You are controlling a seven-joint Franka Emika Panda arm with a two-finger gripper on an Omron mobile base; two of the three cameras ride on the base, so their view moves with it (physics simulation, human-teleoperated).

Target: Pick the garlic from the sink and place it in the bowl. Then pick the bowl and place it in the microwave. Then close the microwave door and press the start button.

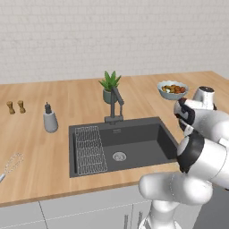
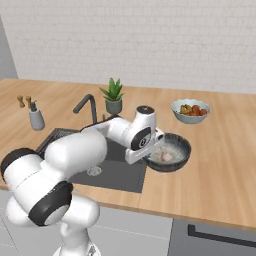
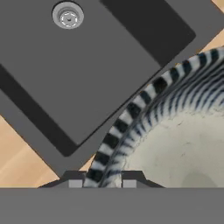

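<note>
Rendered kitchen, wooden counter point(image 1: 44, 147), dark sink point(image 1: 134, 143) with faucet point(image 1: 116, 105), white brick wall point(image 1: 112, 36)

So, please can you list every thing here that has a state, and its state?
garlic: lying inside the bowl, out of the sink.
bowl: upright on the counter beside the sink, its rim between the jaws.
gripper: jaws astride the bowl rim, grip not clear.
sink: dry, tap not running.
white bowl: upright, filled with food.
</note>
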